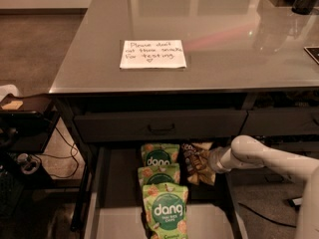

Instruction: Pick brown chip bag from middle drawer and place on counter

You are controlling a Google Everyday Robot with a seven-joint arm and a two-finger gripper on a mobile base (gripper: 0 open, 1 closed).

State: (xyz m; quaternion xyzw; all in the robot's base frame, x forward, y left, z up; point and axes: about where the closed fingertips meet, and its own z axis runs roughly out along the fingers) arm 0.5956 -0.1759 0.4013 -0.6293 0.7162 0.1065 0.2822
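The brown chip bag (196, 163) lies at the back right of the open middle drawer (117, 203), beside three green "dang" bags (164, 208). My white arm reaches in from the right, and the gripper (209, 162) is at the bag's right side, right against it. The bag and the arm's end hide the gripper's tips. The glossy grey counter (224, 39) spans the view above the drawers.
A white handwritten note (152, 54) lies on the counter's near left part. A closed drawer front with a loop handle (160, 127) sits above the open drawer. A dark side table (25, 108) and cables stand at the left. Dark objects sit at the counter's far right.
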